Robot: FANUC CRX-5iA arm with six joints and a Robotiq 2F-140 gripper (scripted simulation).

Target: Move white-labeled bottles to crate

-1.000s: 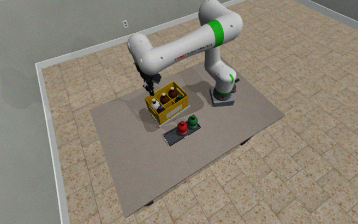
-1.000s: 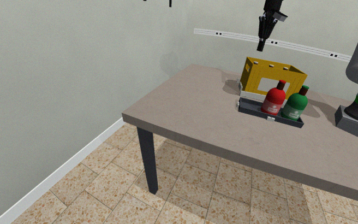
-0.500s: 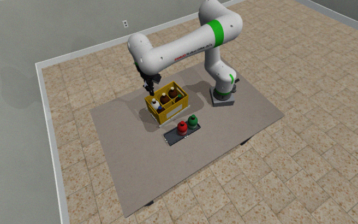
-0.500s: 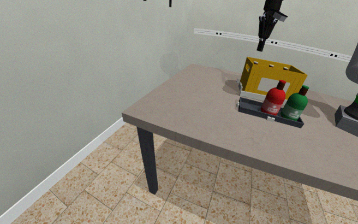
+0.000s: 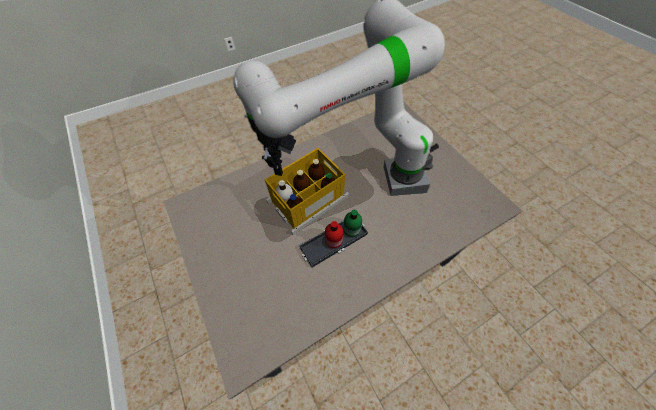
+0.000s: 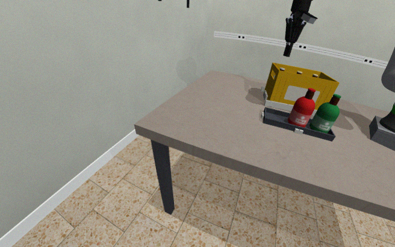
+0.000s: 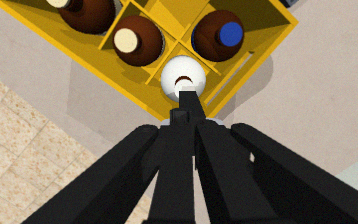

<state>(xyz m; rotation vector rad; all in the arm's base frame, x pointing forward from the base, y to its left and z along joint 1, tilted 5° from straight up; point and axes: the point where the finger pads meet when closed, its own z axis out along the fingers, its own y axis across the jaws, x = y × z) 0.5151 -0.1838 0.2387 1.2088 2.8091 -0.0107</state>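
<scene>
From where I stand, the black fingers (image 5: 277,171) (image 6: 286,55) are together with nothing between them, hanging above the yellow crate (image 5: 320,206) (image 6: 280,87) (image 7: 295,22). Seen from the wrist, their tips cover part of the cap of the white bottle (image 5: 284,191) (image 7: 183,75), which is upright in a corner slot; its lower body is lost behind the crate walls, so I can't make out any label on it.

Two brown bottles with cream caps (image 5: 301,181) (image 5: 316,171) share its row. One of them is cut off at the edge of the wrist view. Across the divider are a blue-capped bottle (image 5: 294,201) (image 7: 218,36) and a green-capped bottle (image 5: 328,180), both sunk mostly behind the crate's side. From the exterior side, just three pale caps show inside the crate, and the bodies beneath them are hidden.

The dark tray (image 5: 316,252) (image 6: 277,118) lies beside the crate on the surface (image 5: 240,280) (image 6: 211,120). On it stand a red bottle (image 5: 334,235) (image 6: 302,111) and a green bottle (image 5: 353,223) (image 6: 325,117), their label markings too blurred to read. The arm's base (image 5: 409,187) (image 6: 380,134) is cut off at the right of the exterior view.
</scene>
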